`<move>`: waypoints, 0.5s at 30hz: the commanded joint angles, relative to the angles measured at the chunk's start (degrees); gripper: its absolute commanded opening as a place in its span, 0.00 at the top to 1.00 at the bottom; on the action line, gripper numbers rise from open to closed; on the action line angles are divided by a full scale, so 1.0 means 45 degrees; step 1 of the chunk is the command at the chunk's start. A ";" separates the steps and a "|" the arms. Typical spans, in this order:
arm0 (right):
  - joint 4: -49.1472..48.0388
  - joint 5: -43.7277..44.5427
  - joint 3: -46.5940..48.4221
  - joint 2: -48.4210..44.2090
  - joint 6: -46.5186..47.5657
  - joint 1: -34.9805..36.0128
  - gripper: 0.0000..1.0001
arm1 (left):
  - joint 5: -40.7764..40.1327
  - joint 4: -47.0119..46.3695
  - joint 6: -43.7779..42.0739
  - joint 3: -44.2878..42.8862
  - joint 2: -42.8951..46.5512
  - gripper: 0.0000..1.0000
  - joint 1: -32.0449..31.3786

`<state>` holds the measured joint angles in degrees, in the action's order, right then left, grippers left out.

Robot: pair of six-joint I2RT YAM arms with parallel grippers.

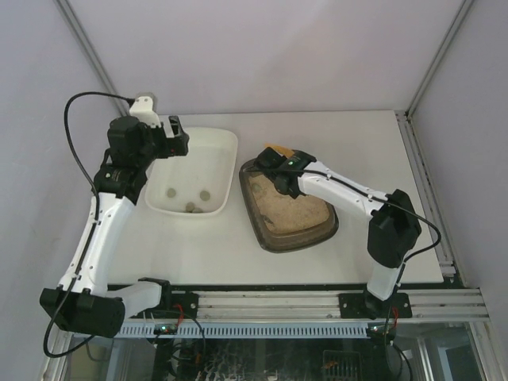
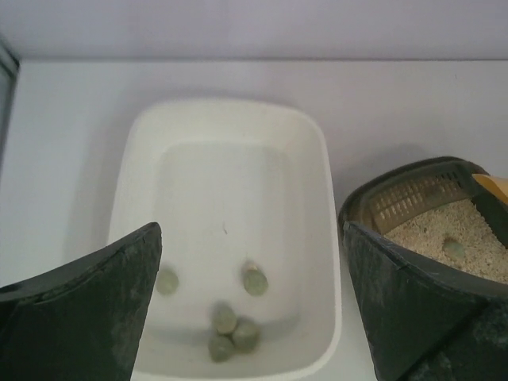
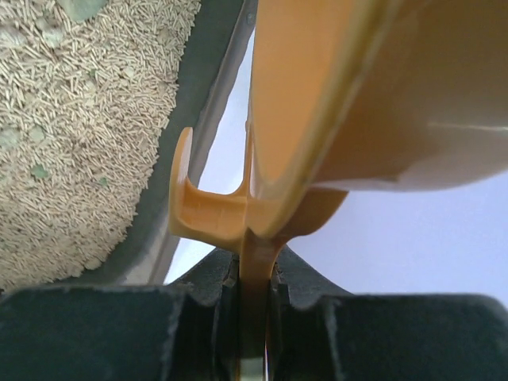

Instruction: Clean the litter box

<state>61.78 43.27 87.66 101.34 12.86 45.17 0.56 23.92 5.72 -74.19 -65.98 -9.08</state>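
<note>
Litter box [image 1: 298, 244] on desk [image 1: 349, 135], tan litter inside, just at 3 o'clock of white tray [image 1: 230, 159]. Right hand [image 3: 252, 278] over box's 11 o'clock corner, clamped tight on orange scoop [image 3: 317, 95]. Left hand [image 2: 252, 238] above tray's 11 o'clock corner, fingers spread wide. Five grey-green lumps [image 2: 254, 279] at tray's 6 o'clock end.

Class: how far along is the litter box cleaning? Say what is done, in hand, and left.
Done: five greenish clumps lie in the white tray. In hand: the right pincer is shut on the orange scoop at the litter box's far end; the left pincer is open. Left: at least one stray clump sits in the litter.
</note>
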 commanded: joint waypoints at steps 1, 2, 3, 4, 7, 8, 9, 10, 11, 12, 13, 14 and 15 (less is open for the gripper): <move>0.1752 0.0660 0.1566 0.0060 0.1076 0.0286 1.00 | 0.0804 0.0394 0.2469 0.0988 0.0681 0.00 0.0459; 0.2071 0.0158 0.1743 0.0219 0.0983 0.0389 1.00 | 0.0866 0.0381 0.2637 0.1261 0.0768 0.00 0.0461; 0.2436 -0.0312 0.1818 0.0291 0.0954 0.0509 1.00 | 0.0933 0.0354 0.2846 0.1506 0.0842 0.00 0.0456; 0.2728 -0.0620 0.1813 0.0351 0.0919 0.0646 1.00 | 0.0999 0.0317 0.3002 0.1729 0.0893 0.00 0.0465; 0.3515 -0.1380 0.1757 0.0446 0.0693 0.0801 1.00 | 0.1192 0.0392 0.3304 0.2163 0.0963 0.00 0.0462; 0.3786 -0.1549 0.1686 0.0439 0.0569 0.0800 1.00 | 0.1237 0.0429 0.3391 0.2277 0.0979 0.00 0.0456; 0.3995 -0.1575 0.1523 0.0430 0.0442 0.0802 1.00 | 0.1387 0.0439 0.3446 0.2385 0.1003 0.00 0.0465; 0.4173 -0.1627 0.1352 0.0429 0.0342 0.0801 1.00 | 0.1569 0.0462 0.3483 0.2514 0.1045 0.00 0.0459; 0.4329 -0.1768 0.1166 0.0429 0.0217 0.0802 1.00 | 0.1677 0.0455 0.3506 0.2602 0.1133 0.00 0.0466; 0.4442 -0.1927 0.1004 0.0439 0.0109 0.0829 1.00 | 0.1769 0.0427 0.3555 0.2691 0.1193 0.00 0.0473; 0.4628 -0.2030 0.0835 0.0489 -0.0075 0.0835 1.00 | 0.1851 0.0409 0.3596 0.2756 0.1234 0.00 0.0470; 0.4757 -0.2019 0.0716 0.0547 -0.0289 0.0875 1.00 | 0.1905 0.0407 0.3625 0.2791 0.1254 0.00 0.0457; 0.4910 -0.1910 0.0638 0.0675 -0.0533 0.0870 1.00 | 0.1922 0.0431 0.3668 0.2795 0.1259 0.00 0.0461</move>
<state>78.76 35.70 92.05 103.42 14.55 48.58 6.52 27.38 20.01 -62.87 -62.30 -7.20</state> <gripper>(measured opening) 0.108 0.996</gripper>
